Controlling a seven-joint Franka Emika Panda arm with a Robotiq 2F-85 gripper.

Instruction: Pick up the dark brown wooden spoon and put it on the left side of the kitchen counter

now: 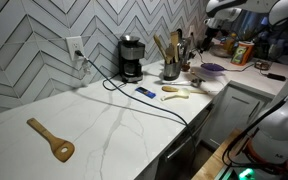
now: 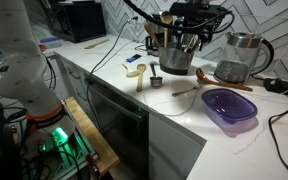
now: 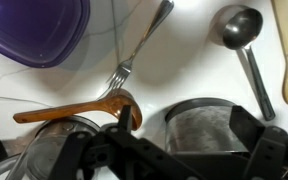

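Wrist view, looking down on a white marble-veined kitchen counter (image 3: pixel 189 75); the dark brown wooden spoon (image 3: pixel 74 111) lies flat on the stone, its thin handle running to the left and its small rounded bowl toward the middle of the picture; a metal fork (image 3: pixel 139 45) lies just above it, tines pointing at the spoon's bowl, apparently touching it; a purple container (image 3: pixel 29 28) sits in the upper left corner and a metal ladle (image 3: pixel 240 35) to the upper right. The gripper (image 3: pixel 186 120) enters from the bottom edge with its black fingers (image 3: pixel 125 117) spread wide and nothing held between them; one fingertip shows in front of the spoon's bowl, though it is well above the bowl and not touching it.

In an exterior view the spoon appears as a brown sliver beside the base of a glass kettle (image 2: pixel 239 55), at the crowded end of the counter.

Judgement on handling: the spoon looks light, stiff and sturdy rather than fragile; its smooth slender handle may roll or pivot under a loose pinch; the best hold is probably across the handle near the bowl, where the weight balances; because it lies flat, the fingertips need to come right down to the stone; the fork nearby leaves little room for error.
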